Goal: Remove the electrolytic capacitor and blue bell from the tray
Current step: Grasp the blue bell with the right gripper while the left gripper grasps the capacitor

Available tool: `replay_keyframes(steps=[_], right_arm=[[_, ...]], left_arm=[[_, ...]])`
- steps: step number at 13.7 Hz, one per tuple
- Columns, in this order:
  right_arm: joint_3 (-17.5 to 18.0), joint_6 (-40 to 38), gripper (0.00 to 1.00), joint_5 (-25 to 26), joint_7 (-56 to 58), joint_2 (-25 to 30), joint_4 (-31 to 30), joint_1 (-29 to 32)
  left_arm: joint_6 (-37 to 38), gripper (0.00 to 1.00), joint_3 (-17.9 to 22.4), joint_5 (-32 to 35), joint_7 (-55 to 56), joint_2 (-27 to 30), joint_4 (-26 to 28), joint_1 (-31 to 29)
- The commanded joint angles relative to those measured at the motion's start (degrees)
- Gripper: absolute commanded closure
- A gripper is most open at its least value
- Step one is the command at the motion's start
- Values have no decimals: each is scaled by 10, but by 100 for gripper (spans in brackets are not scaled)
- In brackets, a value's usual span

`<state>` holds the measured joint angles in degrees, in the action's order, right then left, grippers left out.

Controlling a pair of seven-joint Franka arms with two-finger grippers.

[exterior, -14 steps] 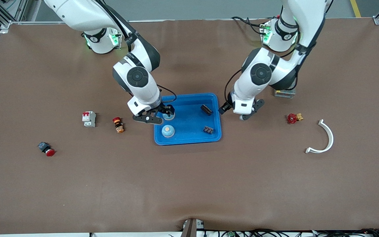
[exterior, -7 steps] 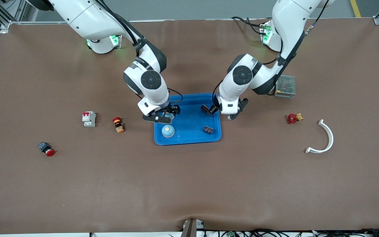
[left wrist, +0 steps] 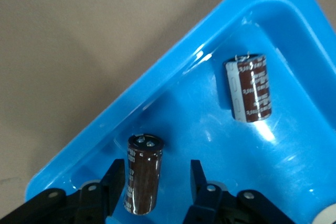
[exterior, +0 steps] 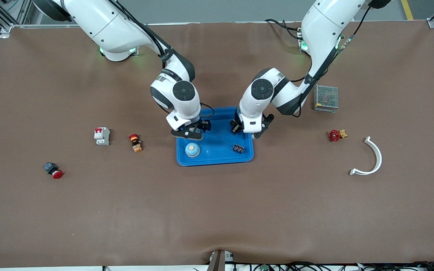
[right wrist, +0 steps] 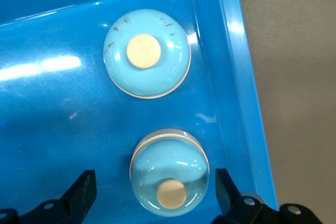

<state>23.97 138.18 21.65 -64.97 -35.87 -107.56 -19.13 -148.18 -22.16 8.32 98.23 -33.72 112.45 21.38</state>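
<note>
Two Franka arms work over a shallow bright blue plastic tray (exterior: 217, 158) at the middle of the brown bench (exterior: 217, 210). The left gripper (left wrist: 157, 184) is low inside the tray at its end toward the left arm, fingers part-way in on either side of a dark brown cylindrical electrolytic capacitor (left wrist: 143, 174); a clear gap shows on one side, so nothing is gripped yet. A second brown capacitor (left wrist: 250, 94) lies near it in the tray.

The right gripper (right wrist: 155, 192) hangs with jaws wide apart over a pale blue domed bell with a cream button (right wrist: 169, 171), at the tray's end toward the right arm, close to the wall. A matching blue bell (right wrist: 147, 53) sits just beside it, nearer the front camera.

For a clean pick, the left gripper should probably centre on the capacitor's body and squeeze across its round sides before lifting straight up. The right gripper likely needs to drop squarely over the dome, keeping its outer finger off the tray wall.
</note>
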Motion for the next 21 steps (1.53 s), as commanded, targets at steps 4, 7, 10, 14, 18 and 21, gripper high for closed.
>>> replay_keyframes(steps=[4, 7, 10, 14, 18, 21], right_arm=[[-6, 3, 18, 31, -21, -13, 10, -5], [-9, 4, 62, 32, -26, -13, 10, -7], [-9, 2, 100, 31, -52, -10, 12, -6], [-3, -19, 100, 23, -41, 6, 24, 9], [41, -88, 100, 21, 1, 7, 62, 70], [102, -129, 100, 22, 74, 7, 78, 166]], left_arm=[[0, 61, 6, 39, 33, -24, -11, 11], [3, 89, 7, 42, 35, -23, -13, 16], [7, 100, 8, 42, 35, -8, -14, 16], [104, 100, 8, 56, 34, 10, -70, 11], [181, 100, 6, 67, 0, 70, -75, -19], [268, 100, 3, 66, -90, 110, -71, -68]])
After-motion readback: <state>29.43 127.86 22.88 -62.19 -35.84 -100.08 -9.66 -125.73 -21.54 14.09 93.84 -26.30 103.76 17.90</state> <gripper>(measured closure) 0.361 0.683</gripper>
